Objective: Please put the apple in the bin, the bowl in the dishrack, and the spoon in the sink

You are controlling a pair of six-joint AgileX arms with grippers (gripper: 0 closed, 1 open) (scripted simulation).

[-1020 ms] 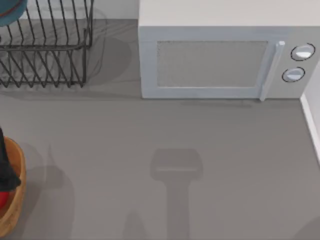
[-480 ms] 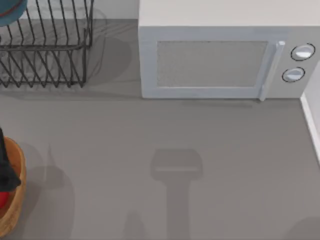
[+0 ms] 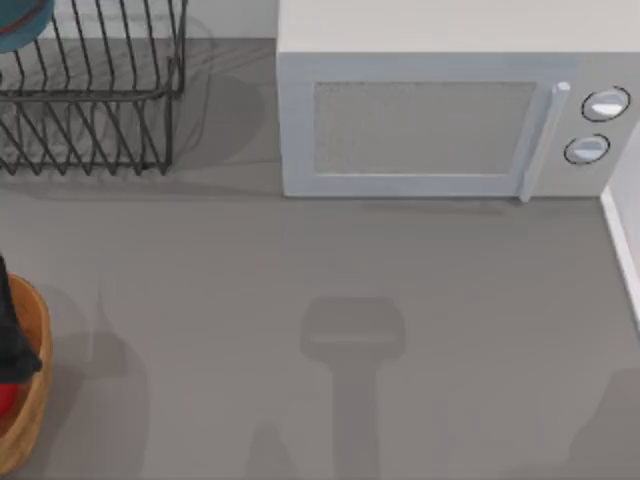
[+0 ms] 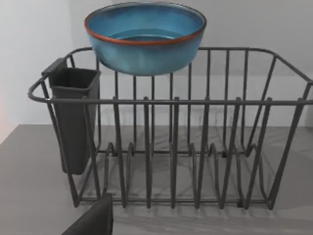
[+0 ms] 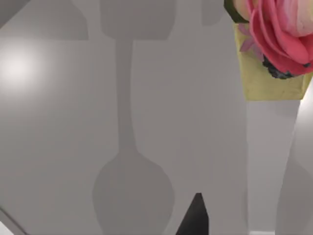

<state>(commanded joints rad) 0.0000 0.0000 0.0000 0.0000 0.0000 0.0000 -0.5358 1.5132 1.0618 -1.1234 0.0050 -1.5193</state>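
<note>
Facing the dishrack [image 4: 205, 101], the left gripper [image 4: 93, 221] hangs low before it, and how wide it stands cannot be told. The bowl [image 4: 145, 41] perches on the rack's far top rail, seemingly delivered. The apple [image 3: 5, 400] lies in the bin [image 3: 38, 335] at the table's left edge. The right gripper [image 5: 195, 218], its grip equally unreadable, hovers over bare table near a flowerpot [image 5: 271, 81]. The middle offers ample room, with the microwave [image 3: 430, 130] bounding the back.

Bowl [image 4: 145, 36] glossy glazed — dishrack [image 4: 171, 147] thin black wire — table [image 3: 300, 260] matt grey.
</note>
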